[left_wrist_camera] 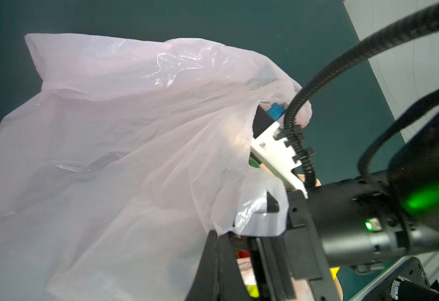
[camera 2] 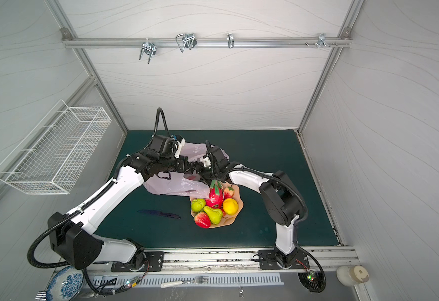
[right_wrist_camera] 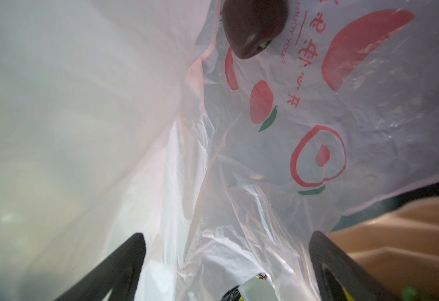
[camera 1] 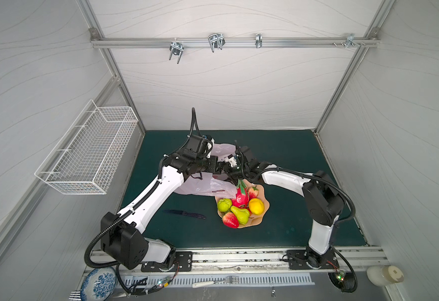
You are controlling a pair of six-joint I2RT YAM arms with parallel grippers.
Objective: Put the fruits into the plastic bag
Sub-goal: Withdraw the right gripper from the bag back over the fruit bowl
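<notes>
Black fingers [right_wrist_camera: 124,265] of the right gripper [right_wrist_camera: 227,234] stand spread wide inside the plastic bag [right_wrist_camera: 108,130].

Deep in the bag lies the dark brown-purple fruit [right_wrist_camera: 254,26], free of the claw, its tapered end turned back toward the fingers. The left gripper [left_wrist_camera: 217,235] is closed, apparently pinching the bag's rim, though folds hide the contact. In both top views the bag sprawls on the green mat [camera 1: 291,156] against the peach bowl [camera 1: 254,222]. In the bowl the dragon fruit [camera 1: 240,195] lies front to back, its green tip toward the grippers.
</notes>
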